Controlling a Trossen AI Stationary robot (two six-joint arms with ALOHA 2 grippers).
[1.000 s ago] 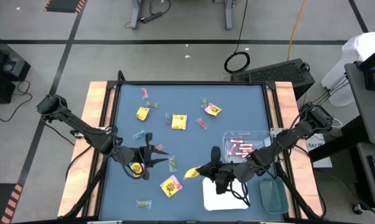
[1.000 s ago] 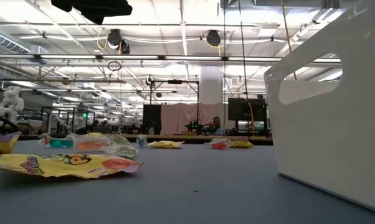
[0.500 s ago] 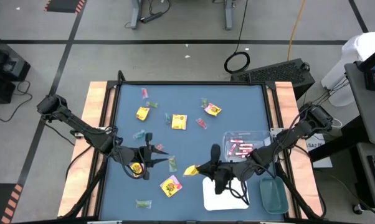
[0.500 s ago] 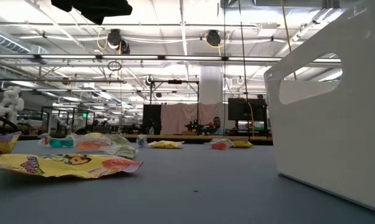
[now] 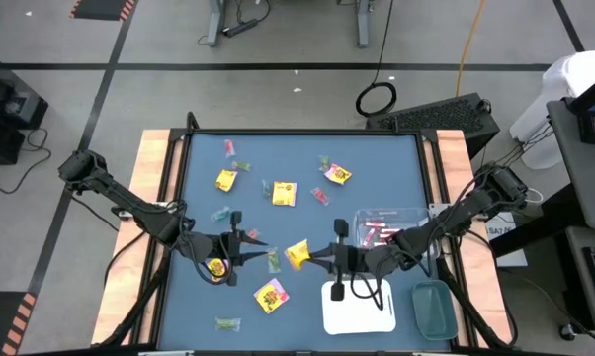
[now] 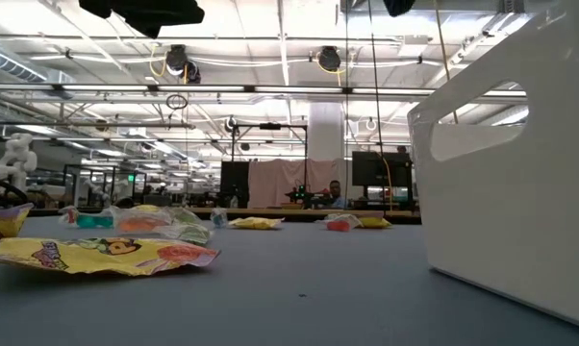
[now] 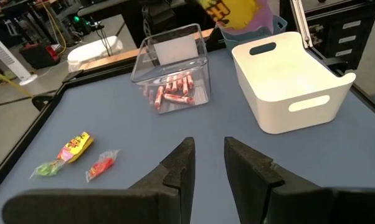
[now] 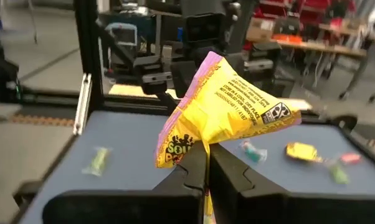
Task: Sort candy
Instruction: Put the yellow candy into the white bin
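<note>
Nearest you, the white tray [image 5: 358, 309] sits empty at the front edge. Your right gripper [image 5: 310, 257] is clamped on a yellow packet [image 5: 297, 254], and in the last second it has carried it away from the tray's back-left corner to hang over the mat just beyond. That likely means the drop isn't lined up yet. Your left gripper [image 5: 261, 247] waits slightly parted, holding nothing, beside a packet on the mat [image 5: 216, 266]. Farther off, pink sticks [image 5: 381, 235] lie in the clear tray [image 5: 413, 217]; the scattered small sweets are hard to identify.
</note>
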